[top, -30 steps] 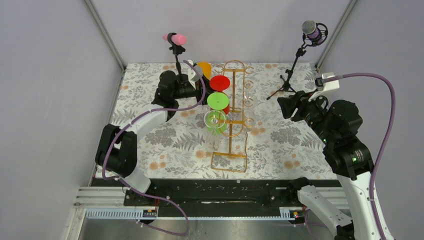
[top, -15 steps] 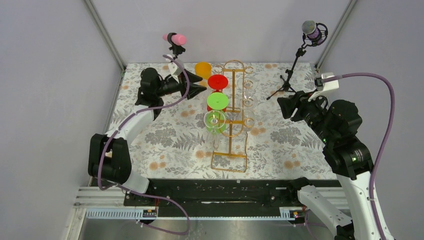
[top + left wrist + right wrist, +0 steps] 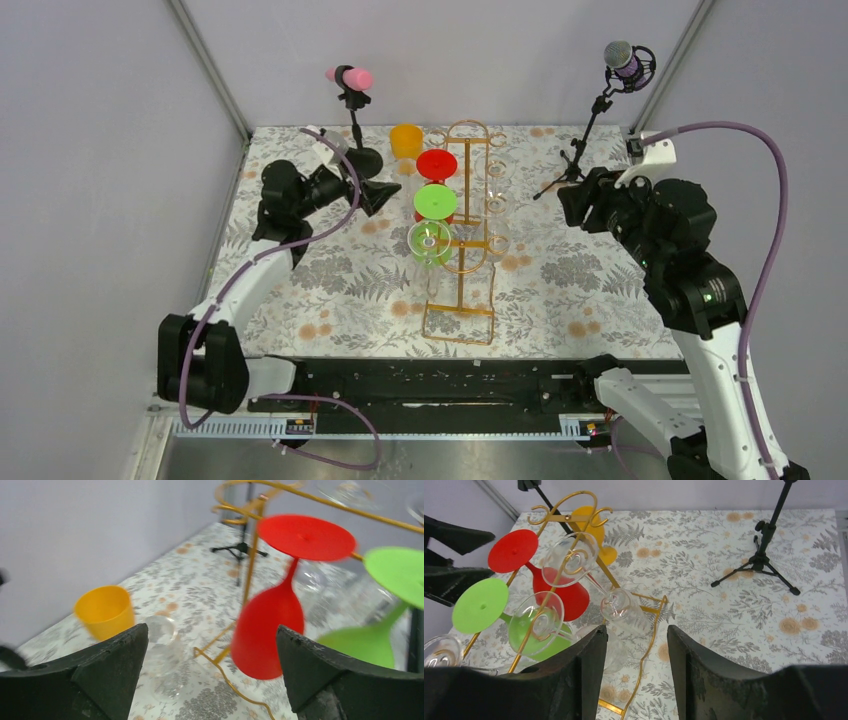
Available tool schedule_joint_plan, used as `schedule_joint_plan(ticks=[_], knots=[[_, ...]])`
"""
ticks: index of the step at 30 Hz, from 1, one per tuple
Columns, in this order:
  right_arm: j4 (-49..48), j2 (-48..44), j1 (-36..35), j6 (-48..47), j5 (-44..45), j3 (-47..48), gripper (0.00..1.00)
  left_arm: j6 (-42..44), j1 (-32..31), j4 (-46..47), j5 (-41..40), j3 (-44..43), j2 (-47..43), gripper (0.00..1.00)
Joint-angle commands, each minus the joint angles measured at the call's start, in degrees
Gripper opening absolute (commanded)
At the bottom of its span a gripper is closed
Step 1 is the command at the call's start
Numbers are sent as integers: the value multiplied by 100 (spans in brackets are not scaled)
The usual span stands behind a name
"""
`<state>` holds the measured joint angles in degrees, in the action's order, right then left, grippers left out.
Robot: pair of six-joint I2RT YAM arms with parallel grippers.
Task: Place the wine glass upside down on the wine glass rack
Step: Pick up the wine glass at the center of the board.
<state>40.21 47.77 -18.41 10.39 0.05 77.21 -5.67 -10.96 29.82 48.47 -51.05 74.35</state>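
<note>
The gold wine glass rack (image 3: 468, 235) stands mid-table. A red wine glass (image 3: 267, 630) hangs upside down from it, foot (image 3: 437, 165) uppermost, beside a green one (image 3: 436, 201) and clear ones (image 3: 569, 560). An orange wine glass (image 3: 406, 140) stands upright on the table behind the rack. My left gripper (image 3: 390, 190) is open to the left of the red glass and apart from it, with nothing between its fingers (image 3: 115, 655). My right gripper (image 3: 568, 205) hovers open to the right of the rack, holding nothing; in its wrist view the rack (image 3: 574, 505) lies ahead.
A pink-topped microphone stand (image 3: 352, 95) rises just behind my left gripper. A second microphone on a tripod (image 3: 580, 160) stands at the far right. A clear glass (image 3: 160, 645) rests by the orange one. Grey walls close in the flowered table (image 3: 330, 280).
My left gripper opened wide and drew back to the left, leaving the red wine glass hanging on the rack. The right arm shifted slightly.
</note>
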Motion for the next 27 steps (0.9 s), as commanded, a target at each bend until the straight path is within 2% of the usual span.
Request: schedule_joint_plan(ticks=[1, 3, 7, 13, 16, 21, 27], knots=[[517, 329, 31, 403, 511, 472, 56, -608, -18, -874, -2569, -143, -461, 99], [638, 431, 31, 573, 623, 635, 56, -716, -20, -1603, -3172, -404, -498, 99], [1082, 707, 34, 935, 829, 982, 57, -963, -63, -2557, -3771, -938, -355, 99], [1302, 589, 30, 1105, 773, 858, 57, -1581, -55, -4526, -3702, -2510, 834, 99], [1293, 413, 31, 1053, 790, 665, 57, -1708, -95, -4897, -3645, -2971, 1327, 99], [1286, 210, 31, 1028, 718, 438, 57, -1504, -444, -5566, -4137, -3704, 1961, 99], [1194, 82, 27, 1010, 657, 223, 57, -1602, -652, -5867, -4436, -4208, 2471, 96]])
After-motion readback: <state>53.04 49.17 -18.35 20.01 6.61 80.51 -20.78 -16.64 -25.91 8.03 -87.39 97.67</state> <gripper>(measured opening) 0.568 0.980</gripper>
